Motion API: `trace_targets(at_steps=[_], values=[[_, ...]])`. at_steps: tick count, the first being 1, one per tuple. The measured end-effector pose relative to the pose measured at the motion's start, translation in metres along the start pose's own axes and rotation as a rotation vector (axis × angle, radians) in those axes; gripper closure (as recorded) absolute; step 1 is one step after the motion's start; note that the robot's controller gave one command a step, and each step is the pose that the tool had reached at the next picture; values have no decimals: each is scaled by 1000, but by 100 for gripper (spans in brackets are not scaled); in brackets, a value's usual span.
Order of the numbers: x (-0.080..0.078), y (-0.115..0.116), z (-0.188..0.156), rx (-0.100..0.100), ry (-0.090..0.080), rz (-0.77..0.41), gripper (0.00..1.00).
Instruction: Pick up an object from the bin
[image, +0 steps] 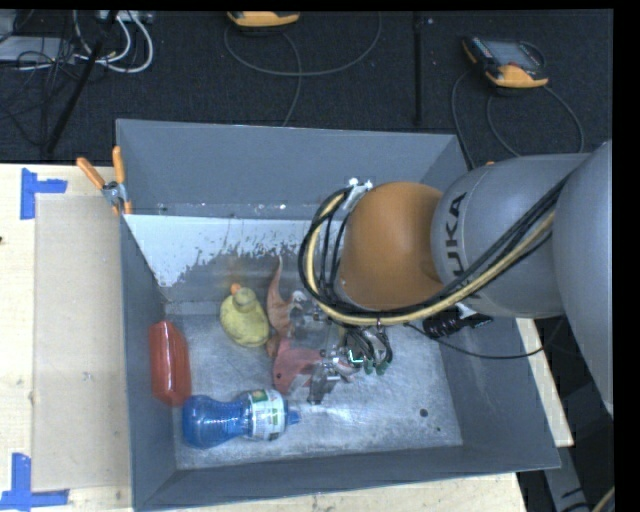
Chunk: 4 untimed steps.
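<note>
- Your landmark for this report is the blue bottle (225, 420). It lies on its side on the floor of the bin (300, 170), near the front wall, and a white and green label wraps its right end.
- The gripper (322, 382) sits low in the bin, just above and to the right of the bottle's labelled end. It is close to the bottle but apart from it.
- You cannot tell from this view whether the gripper is wide, narrow or closed on anything. The wrist hardware and the shadow around it mask its tip.
- The thing nearest the gripper is a dull red-pink figure (283, 355). It has a broad lower body and a long thin part reaching away from the bottle toward the back wall.
- The body of the figure lies directly above the bottle's labelled end, to the right of the gap between the bottle and the yellow thing, with the gripper hard against its right side.
- You cannot confirm contact between gripper and figure, and nothing is seen held.
- A yellow pear-shaped toy (244, 320) stands farther above the bottle, just left of the figure's thin part.
- A red oblong thing (170, 360) lies above the bottle's blue left end, well apart from the gripper.
- The orange wrist cover (390, 245), ringed by looped cables (318, 250), hangs above and to the right of the bottle.
- The grey arm (540, 240) runs from that cover away to the right.
</note>
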<state>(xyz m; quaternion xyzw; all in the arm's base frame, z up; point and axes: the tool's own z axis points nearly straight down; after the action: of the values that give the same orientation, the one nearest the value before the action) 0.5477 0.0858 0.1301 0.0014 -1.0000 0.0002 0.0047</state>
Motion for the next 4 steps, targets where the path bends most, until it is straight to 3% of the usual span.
trace_targets(at_steps=[2,3,4], values=[[-9,-9,11,-1,-9,-50,0],[13,18,37,2,-8,-120,0],[-31,39,55,-5,-11,-97,100]])
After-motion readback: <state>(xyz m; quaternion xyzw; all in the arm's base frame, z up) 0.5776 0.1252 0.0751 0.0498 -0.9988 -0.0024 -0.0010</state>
